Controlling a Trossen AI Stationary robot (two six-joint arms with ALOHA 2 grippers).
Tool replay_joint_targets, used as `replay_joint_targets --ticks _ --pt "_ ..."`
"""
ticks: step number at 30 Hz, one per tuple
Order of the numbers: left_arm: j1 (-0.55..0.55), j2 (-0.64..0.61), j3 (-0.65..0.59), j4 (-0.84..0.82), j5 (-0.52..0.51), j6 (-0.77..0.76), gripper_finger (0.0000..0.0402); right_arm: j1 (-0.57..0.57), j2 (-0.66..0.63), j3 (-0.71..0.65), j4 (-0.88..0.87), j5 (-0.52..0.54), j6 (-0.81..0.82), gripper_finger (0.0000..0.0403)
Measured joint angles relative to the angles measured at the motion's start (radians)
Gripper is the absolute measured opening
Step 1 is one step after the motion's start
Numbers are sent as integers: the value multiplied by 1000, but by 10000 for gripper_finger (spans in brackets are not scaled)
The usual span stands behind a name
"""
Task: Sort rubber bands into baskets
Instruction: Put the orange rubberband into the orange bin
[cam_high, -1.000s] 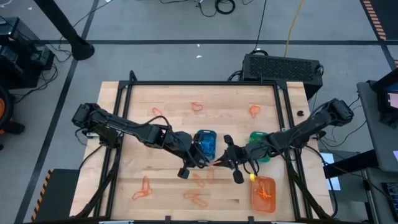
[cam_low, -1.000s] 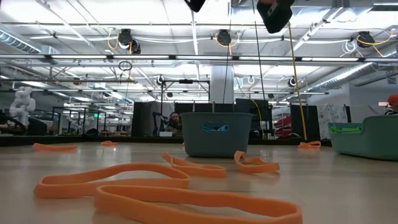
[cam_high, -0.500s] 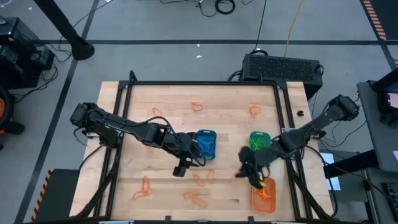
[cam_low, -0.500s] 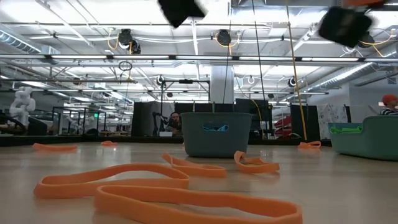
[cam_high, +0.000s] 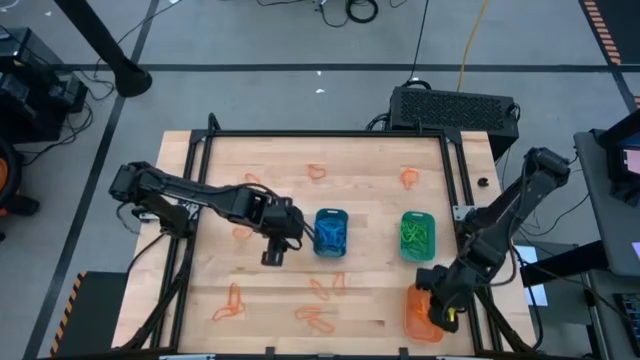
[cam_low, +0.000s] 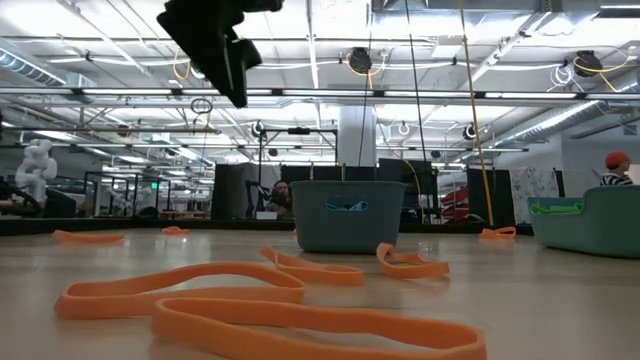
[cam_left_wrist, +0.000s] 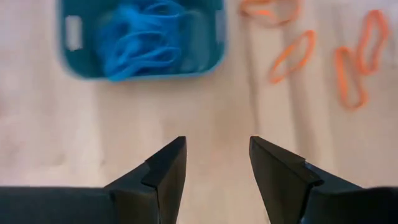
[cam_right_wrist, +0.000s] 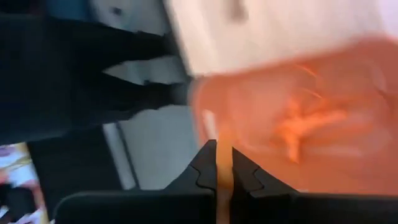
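Swung from mid-surface, right claw (cam_right_wrist: 224, 163) pinches a thin orange band (cam_right_wrist: 224, 155) above the glossy orange tub (cam_high: 417, 312); left claw (cam_left_wrist: 214, 163) gapes empty beside the blue tub (cam_left_wrist: 140, 37).

A robotics lab or workshop: exposed ceiling pipes (cam_low: 420, 95), a white humanoid robot (cam_low: 36, 165) far left, cables (cam_high: 350, 10) on grey floor.

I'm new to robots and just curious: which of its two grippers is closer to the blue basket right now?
The left. The left gripper hangs open just beside the blue basket, which is full of blue bands. The right gripper, shut on an orange rubber band, is over the orange basket at the table's edge.
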Motion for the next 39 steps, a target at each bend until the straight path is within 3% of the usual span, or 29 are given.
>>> replay_joint_targets --ticks 9,18,31,39 --pt "8 -147 0 -101 -263 -101 183 30 68 0 -108 6 69 0" --pt "-11 -308 0 -133 -340 -223 183 30 110 0 -152 -1 62 13" --pt "-131 -471 -15 -184 -526 -414 183 -8 161 0 -193 -2 39 121" --pt "-184 -482 -131 -182 -560 -538 183 -71 158 0 -185 -31 -29 123"
